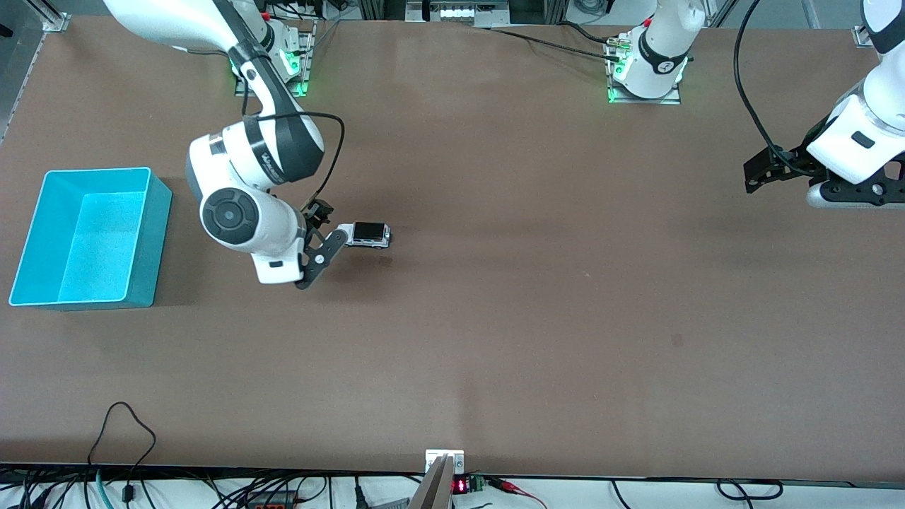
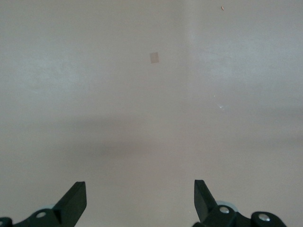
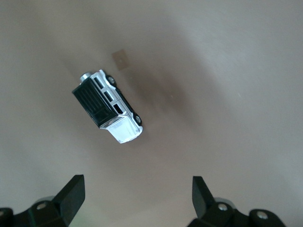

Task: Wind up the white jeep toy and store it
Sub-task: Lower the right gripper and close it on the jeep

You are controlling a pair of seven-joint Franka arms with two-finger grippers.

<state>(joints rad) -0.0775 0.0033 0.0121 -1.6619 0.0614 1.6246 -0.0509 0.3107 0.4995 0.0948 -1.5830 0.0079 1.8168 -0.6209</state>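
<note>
A: Brown table (image 1: 495, 283), and the white jeep toy (image 1: 369, 235) sits on it, on its wheels, toward the right arm's end. Teal bin (image 1: 85, 237) is farther along that end, well apart from the jeep.

B: Right gripper (image 1: 319, 240)?

A: It hangs w/ jaws spread wide, nothing in them. Wrist view has the jeep (image 3: 108, 106) lying ahead of the fingertips (image 3: 73, 189), not touching.

B: And the left gripper (image 1: 760, 172)?

A: It waits over the table at the left arm's end, released too; fingers (image 2: 75, 194) apart, only bare tabletop under it.
</note>
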